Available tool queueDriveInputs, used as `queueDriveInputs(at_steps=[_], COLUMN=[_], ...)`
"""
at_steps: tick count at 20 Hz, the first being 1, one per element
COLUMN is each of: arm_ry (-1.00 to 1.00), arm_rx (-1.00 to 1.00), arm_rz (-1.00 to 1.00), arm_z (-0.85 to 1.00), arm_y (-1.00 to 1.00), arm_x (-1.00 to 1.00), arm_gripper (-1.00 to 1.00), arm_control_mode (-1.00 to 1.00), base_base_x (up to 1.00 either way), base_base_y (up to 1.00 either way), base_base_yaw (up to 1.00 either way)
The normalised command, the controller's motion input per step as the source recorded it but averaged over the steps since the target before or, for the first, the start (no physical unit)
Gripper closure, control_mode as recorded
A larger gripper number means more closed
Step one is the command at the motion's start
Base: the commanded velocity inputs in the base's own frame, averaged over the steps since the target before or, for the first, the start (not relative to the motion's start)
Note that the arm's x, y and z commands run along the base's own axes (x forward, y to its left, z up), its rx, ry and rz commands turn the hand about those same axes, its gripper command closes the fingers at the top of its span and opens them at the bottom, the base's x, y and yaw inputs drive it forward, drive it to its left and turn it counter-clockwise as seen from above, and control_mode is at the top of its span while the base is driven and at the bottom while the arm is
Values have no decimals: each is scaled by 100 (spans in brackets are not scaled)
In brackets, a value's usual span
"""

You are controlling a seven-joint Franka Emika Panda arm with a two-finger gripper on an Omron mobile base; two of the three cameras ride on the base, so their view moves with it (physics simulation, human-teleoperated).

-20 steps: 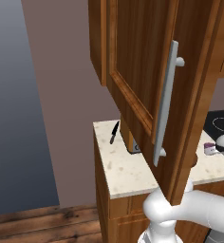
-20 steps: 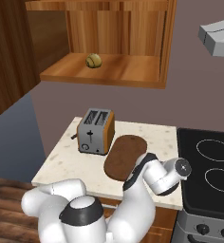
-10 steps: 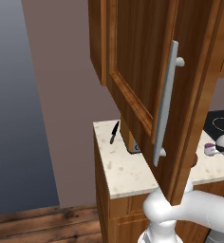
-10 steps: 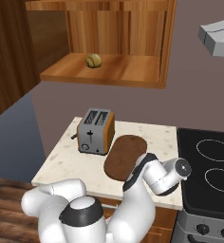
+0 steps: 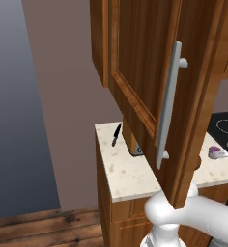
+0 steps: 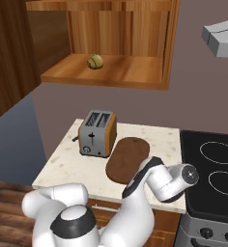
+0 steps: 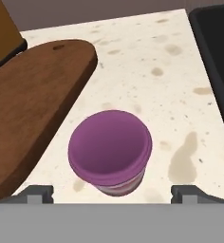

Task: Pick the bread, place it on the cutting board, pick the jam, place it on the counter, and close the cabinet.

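Note:
The jam [image 7: 110, 153], a squat purple cup, stands upright on the speckled counter [image 7: 152, 61] just right of the dark cutting board [image 7: 33, 109]. My gripper [image 7: 111, 193] is open, with one fingertip on each side of the jam and a gap on both sides. From the left base the jam [image 5: 214, 152] shows small on the counter's right part. The bread [image 6: 95, 61], a round tan bun, lies on the shelf of the cabinet [image 6: 106, 72]. The cabinet's door [image 5: 140, 72] stands wide open. In the right base view my arm just meets the near right edge of the cutting board [image 6: 128, 157].
A silver toaster [image 6: 97, 133] stands left of the board. The black stovetop [image 6: 215, 169] borders the counter on the right, close to the jam. A black knife [image 5: 116, 134] lies by the wall. The open door's long bar handle [image 5: 169, 101] juts out in front of the left base camera.

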Motion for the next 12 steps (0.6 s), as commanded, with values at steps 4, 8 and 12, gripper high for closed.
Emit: queueDriveInputs(at_steps=[4, 8, 12], arm_ry=[-7, -8, -8], arm_rx=[0, 0, 0], arm_rz=[0, 0, 0], arm_z=[33, 36, 47], arm_y=[-7, -3, 0], arm_x=[-34, -31, -23], arm_gripper=[-100, -100, -100], arm_control_mode=[-100, -100, -100], base_base_x=[0, 0, 0], base_base_y=[0, 0, 0], base_base_yaw=[0, 0, 0])
